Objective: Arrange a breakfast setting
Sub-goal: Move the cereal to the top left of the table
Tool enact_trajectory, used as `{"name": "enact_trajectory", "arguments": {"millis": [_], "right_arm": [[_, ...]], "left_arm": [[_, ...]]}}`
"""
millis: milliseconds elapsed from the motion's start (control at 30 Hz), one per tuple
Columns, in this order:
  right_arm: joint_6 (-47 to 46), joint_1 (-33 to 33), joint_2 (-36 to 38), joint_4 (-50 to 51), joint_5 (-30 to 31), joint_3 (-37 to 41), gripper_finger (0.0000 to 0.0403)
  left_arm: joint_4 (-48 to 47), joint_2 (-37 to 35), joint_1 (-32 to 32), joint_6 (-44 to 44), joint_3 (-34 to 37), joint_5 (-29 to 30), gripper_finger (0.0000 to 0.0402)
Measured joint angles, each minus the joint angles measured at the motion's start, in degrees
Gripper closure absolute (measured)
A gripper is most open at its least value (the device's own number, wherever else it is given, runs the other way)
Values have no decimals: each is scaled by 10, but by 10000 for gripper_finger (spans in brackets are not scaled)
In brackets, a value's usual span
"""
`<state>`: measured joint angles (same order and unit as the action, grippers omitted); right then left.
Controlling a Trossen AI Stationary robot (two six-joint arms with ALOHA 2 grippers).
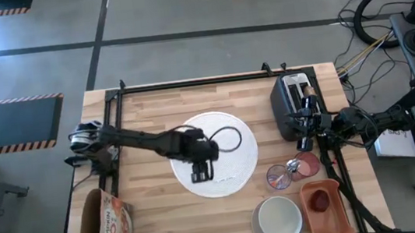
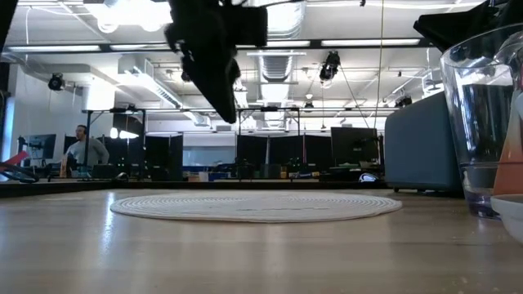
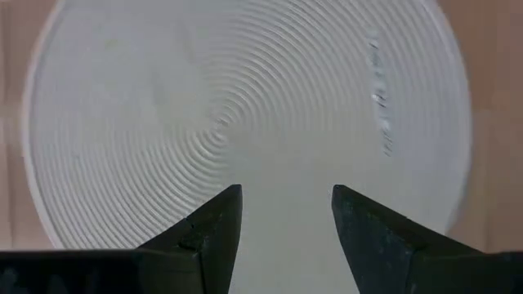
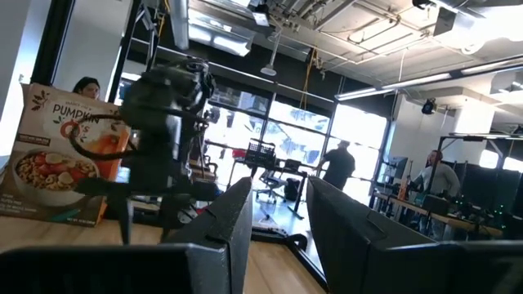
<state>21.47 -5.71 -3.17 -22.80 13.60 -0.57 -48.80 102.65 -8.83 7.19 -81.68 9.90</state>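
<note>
Both grippers empty, we see. Left gripper (image 3: 286,214) hangs over large round white placemat (image 1: 233,133) mid-table, fingers apart. Right gripper (image 4: 278,214) by the toaster (image 1: 291,95) — fingers apart too. Clear purplish glass (image 1: 280,176) sits nr white bowl (image 1: 279,216).

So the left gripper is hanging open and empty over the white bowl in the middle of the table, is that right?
Not quite. The left gripper hangs open and empty, but over the large round white placemat in the middle of the table, as the high view shows. The white bowl stands nearer the table's front right corner.
</note>
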Motion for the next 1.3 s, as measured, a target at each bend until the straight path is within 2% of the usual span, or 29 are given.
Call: {"name": "enact_trajectory", "arguments": {"millis": [200,333,567,733,867,1167,1300], "right_arm": [[0,0,0,0,0,0,296],[0,0,0,0,0,0,296],[0,0,0,0,0,0,296],[0,0,0,1,0,0,296],[0,0,0,0,0,0,296],[0,0,0,1,0,0,296],[0,0,0,1,0,0,296]], "left_arm": [[-12,-49,-30,57,54,14,225],[-17,-107,-30,85,110,26,225],[-62,-220,-32,100,170,-51,225],[-112,-290,-35,141,156,-65,222],[-156,-327,-43,163,135,-65,203],[-218,-368,-70,163,67,-65,102],[-320,-362,-71,187,17,-65,71]]}}
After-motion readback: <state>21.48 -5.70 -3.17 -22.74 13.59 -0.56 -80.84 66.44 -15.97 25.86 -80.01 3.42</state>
